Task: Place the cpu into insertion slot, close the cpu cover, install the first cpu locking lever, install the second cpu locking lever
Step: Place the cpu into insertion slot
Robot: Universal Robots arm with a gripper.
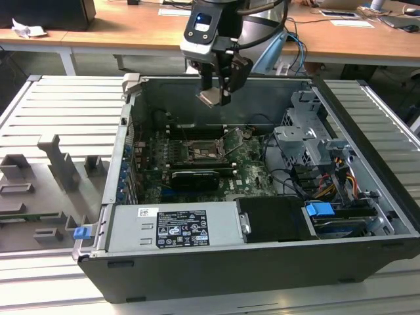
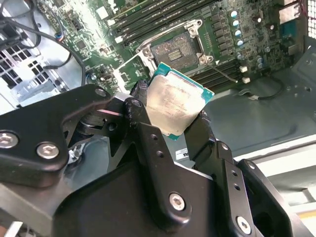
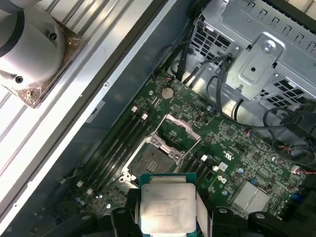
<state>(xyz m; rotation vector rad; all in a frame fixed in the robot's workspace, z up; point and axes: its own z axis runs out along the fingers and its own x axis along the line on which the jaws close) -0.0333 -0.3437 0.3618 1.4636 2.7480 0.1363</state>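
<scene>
Pale silver square cpu (image 2: pixel 180 96), pinched fast in the black gripper (image 2: pixel 172 107) above the dark silver-rimmed insertion slot (image 2: pixel 175 49), wants level, corner-matched lowering.

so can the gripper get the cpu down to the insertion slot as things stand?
Probably yes. The gripper holds the cpu above the board. The cpu cover is swung open beside the insertion slot, which lies bare with no cable across it.
</scene>
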